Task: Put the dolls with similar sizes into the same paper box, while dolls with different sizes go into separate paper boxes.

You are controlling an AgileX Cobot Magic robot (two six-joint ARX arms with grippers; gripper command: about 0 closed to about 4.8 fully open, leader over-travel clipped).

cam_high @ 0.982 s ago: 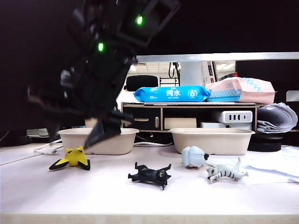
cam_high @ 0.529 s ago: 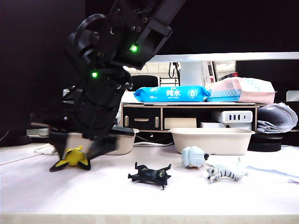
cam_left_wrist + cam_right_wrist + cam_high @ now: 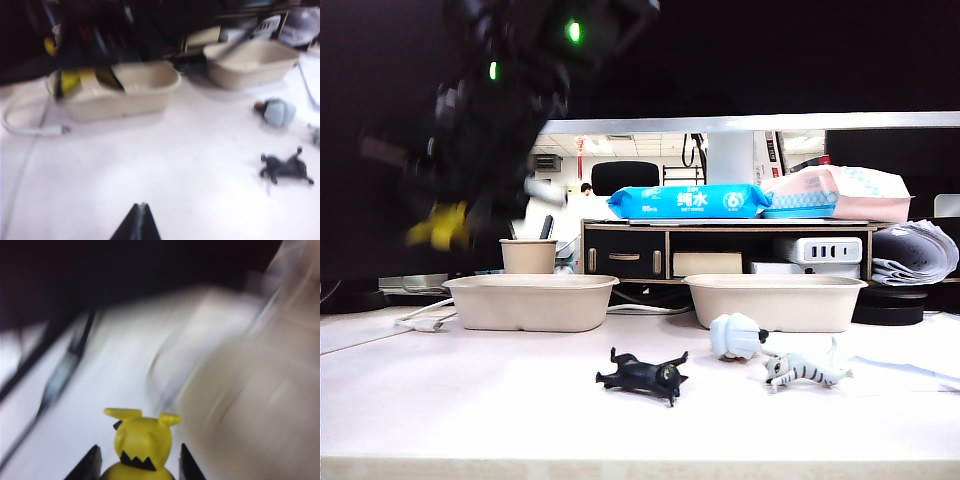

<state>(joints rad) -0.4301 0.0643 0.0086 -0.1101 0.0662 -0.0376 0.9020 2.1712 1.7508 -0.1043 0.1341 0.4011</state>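
My right gripper point(image 3: 136, 464) grips the yellow doll point(image 3: 141, 442), raised above the left box point(image 3: 531, 300) for dropping; left gripper point(image 3: 139, 223) looks closed, empty.

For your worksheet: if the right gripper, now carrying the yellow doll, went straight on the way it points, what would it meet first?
Probably the left beige moulded-pulp paper box. The right gripper, shut on the yellow doll with black tips, hangs above that box in the exterior view; blur leaves depth uncertain.
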